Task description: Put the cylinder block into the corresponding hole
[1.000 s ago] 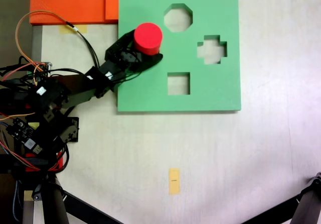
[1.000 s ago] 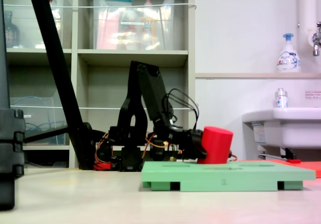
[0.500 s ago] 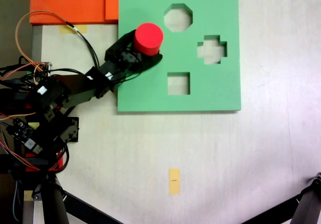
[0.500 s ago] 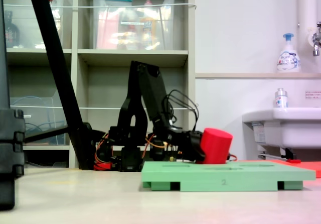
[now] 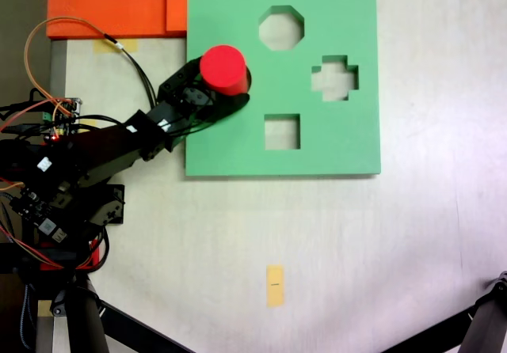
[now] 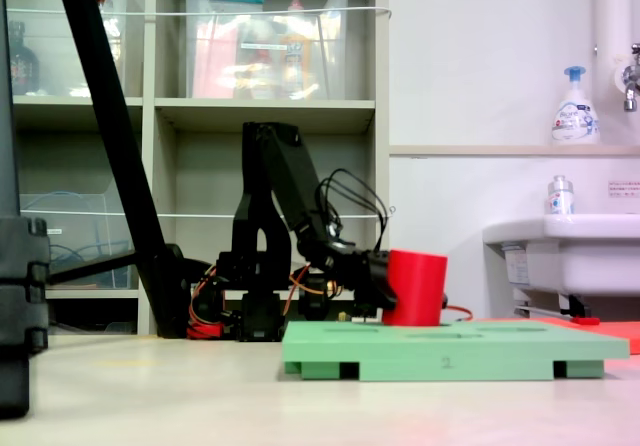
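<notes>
The red cylinder block point(image 5: 223, 69) point(image 6: 416, 286) stands upright over the left part of the green foam board point(image 5: 333, 139) point(image 6: 450, 348). In the side-on fixed view its base is level with the board's top face. My gripper point(image 5: 226, 84) point(image 6: 388, 284) reaches in from the left and is shut on the cylinder, with black fingers on both sides of it. The circular hole is hidden under the cylinder and gripper. Elsewhere the board shows an octagonal cut-out point(image 5: 281, 28), a cross-shaped cut-out point(image 5: 334, 78) and a square cut-out point(image 5: 282, 131).
Orange foam slabs point(image 5: 119, 5) lie against the board's top left corner. The arm's base, wiring and circuit boards point(image 5: 55, 179) take up the left edge. A yellow tape mark point(image 5: 275, 285) sits on the table below. Black stand legs point(image 5: 103, 321) cross the bottom corners.
The cylinder has shifted a little left, toward the arm. It was tilted and is upright now. The arm's elbow has moved back slightly.
</notes>
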